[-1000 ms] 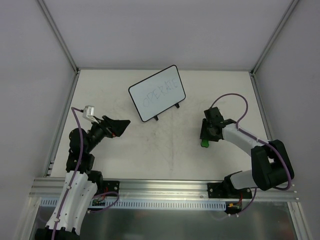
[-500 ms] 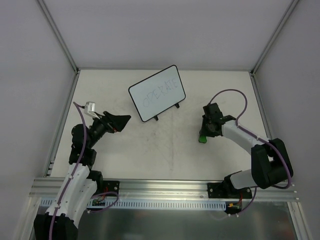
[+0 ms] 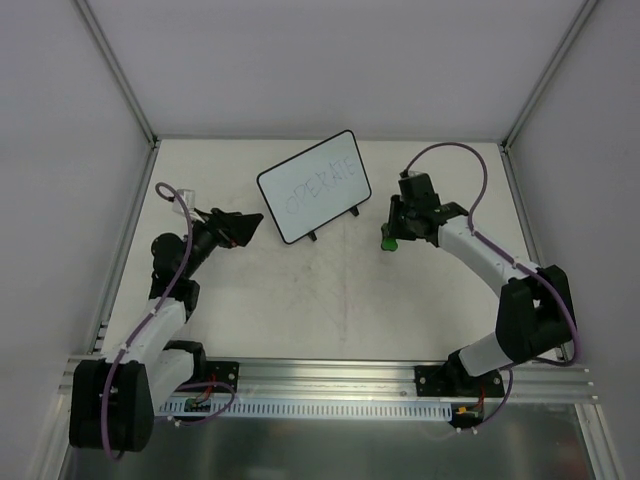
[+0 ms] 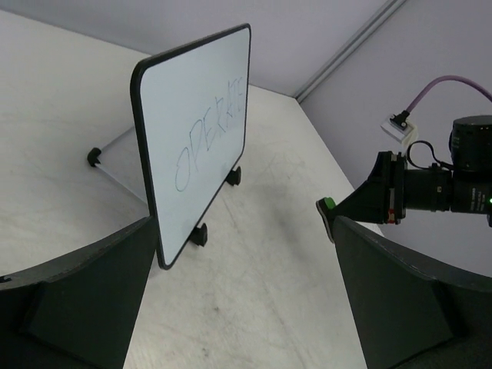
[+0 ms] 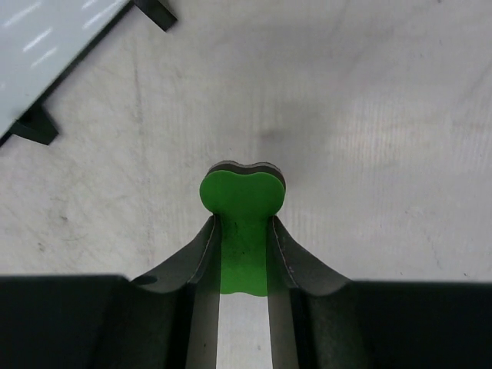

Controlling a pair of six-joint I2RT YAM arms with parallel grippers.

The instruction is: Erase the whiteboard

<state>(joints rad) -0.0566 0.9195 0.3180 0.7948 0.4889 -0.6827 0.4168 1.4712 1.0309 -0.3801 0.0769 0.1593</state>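
The whiteboard (image 3: 314,186) stands on two black feet at the back middle, with "OPERATE" written on it. It also shows in the left wrist view (image 4: 196,138) and at the top left of the right wrist view (image 5: 46,46). My right gripper (image 3: 392,236) is shut on the green eraser (image 5: 243,223), holding it above the table to the right of the board. The eraser shows as a green tip in the top view (image 3: 387,243) and in the left wrist view (image 4: 327,206). My left gripper (image 3: 250,226) is open and empty, just left of the board's lower left corner.
Grey walls with metal corner posts enclose the white table (image 3: 300,310). A metal rail (image 3: 330,378) runs along the near edge by the arm bases. Faint scuff marks cross the tabletop.
My right gripper has lifted the green eraser and carried it up and left toward the board. My left gripper has moved straight back toward the board's left edge.
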